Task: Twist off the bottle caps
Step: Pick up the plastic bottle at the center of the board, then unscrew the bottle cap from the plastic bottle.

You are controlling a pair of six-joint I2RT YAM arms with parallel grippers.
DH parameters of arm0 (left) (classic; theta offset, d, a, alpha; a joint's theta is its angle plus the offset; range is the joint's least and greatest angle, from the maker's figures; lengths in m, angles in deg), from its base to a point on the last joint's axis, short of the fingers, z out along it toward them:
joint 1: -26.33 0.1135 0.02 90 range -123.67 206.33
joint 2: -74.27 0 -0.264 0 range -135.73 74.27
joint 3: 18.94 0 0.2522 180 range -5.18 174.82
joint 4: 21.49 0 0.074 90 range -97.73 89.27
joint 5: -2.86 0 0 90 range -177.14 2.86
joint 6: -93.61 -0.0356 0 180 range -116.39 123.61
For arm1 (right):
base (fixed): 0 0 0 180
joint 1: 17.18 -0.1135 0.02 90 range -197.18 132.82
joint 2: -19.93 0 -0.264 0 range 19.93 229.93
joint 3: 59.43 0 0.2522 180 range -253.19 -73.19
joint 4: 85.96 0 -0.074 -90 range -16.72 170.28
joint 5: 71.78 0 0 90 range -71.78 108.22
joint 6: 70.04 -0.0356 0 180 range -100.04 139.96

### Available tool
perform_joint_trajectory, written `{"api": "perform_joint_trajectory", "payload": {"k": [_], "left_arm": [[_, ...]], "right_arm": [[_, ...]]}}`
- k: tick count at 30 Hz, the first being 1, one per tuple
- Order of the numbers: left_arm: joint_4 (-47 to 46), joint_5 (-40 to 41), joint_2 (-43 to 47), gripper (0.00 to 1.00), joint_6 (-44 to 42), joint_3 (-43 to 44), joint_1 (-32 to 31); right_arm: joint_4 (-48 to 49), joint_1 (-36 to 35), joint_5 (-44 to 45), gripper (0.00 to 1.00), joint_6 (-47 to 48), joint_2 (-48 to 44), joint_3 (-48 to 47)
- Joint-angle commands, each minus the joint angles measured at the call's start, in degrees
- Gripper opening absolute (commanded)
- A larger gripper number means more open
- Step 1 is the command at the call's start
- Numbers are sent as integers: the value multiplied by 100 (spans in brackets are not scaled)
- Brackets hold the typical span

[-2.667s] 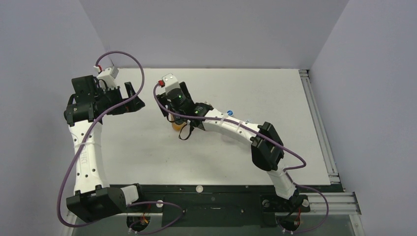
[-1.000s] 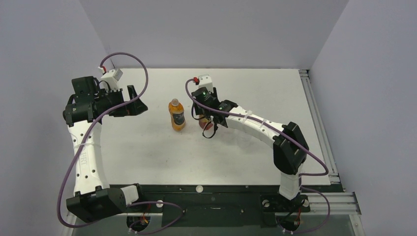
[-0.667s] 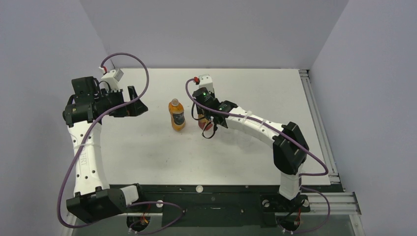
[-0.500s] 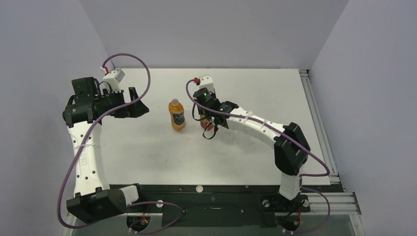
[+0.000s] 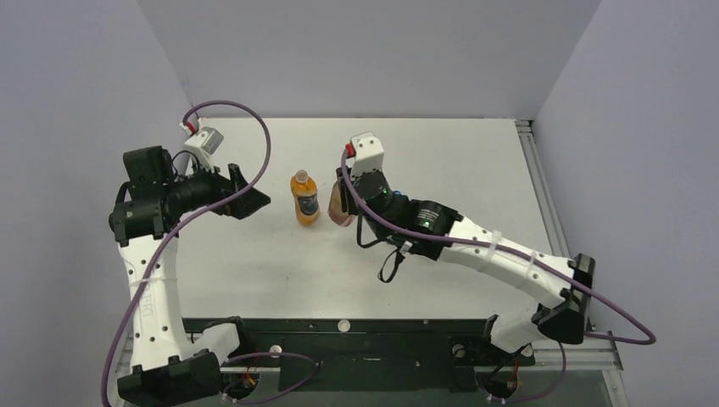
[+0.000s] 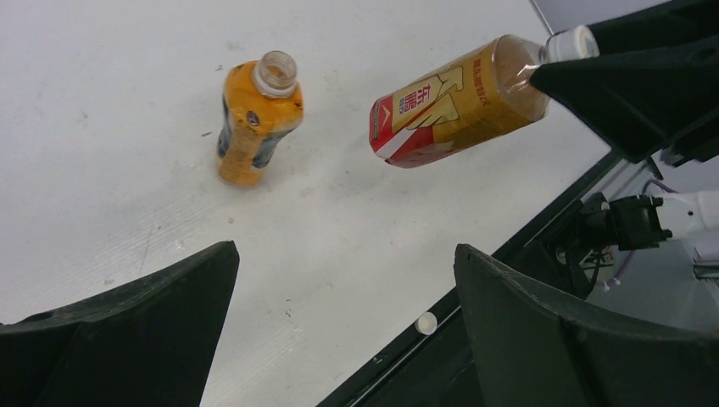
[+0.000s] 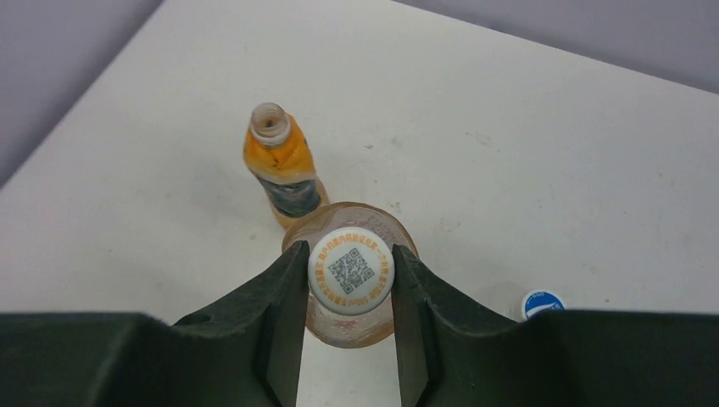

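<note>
The orange plastic bottle (image 5: 304, 202) is uncapped; beside it, the round white cap (image 7: 351, 270) of the reddish-brown plastic bottle (image 6: 449, 106), still on, is clenched by the right end effector (image 7: 350, 284).

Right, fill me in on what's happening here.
The right gripper is shut on the white cap of the reddish-brown bottle, holding it tilted by the cap. The orange bottle stands upright beside it, its neck already open. The left gripper hangs open and empty, off to the side.
</note>
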Motion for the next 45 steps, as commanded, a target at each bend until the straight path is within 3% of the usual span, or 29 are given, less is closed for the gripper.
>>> {"api": "perform_joint_trajectory", "payload": {"k": [1,5,8,12,16,17,18,23,33,45], "left_arm": [[-630,-1244,730,97,-382,-445,-21],[-466,-2207,1465,96,-1308,-1103,-30],[-567,-2807,1923,96,-1503,-1423,-73],[-2069,-3318,2503,97,-175,-1936,-177],[-4990,-3569,3149,97,2629,-2832,-189],[-5957,-3570,3203,96,2945,-3093,-189],[-6186,-3562,3208,96,3278,-3161,-194],[-5547,-3613,2809,97,2989,-2990,-424],[-5351,-3386,2843,97,3120,-3255,-1394],[-5136,-3263,3034,96,2839,-3484,-1574]], "right_arm": [[-260,-326,279,12,-299,-862,-30],[-423,-862,177,14,-549,-1407,31],[-308,-1080,-247,14,-532,-1729,168],[-152,-1288,-804,14,-393,-1837,114],[93,-1446,-1271,14,-296,-1810,24],[132,-1467,-1378,14,-285,-1784,-13],[197,-1473,-1439,14,-292,-1757,-39],[387,-1488,-1812,15,-313,-1579,-269],[818,-1464,-2245,15,-220,-1483,-364],[982,-1366,-2329,12,-214,-1463,-388]]}}
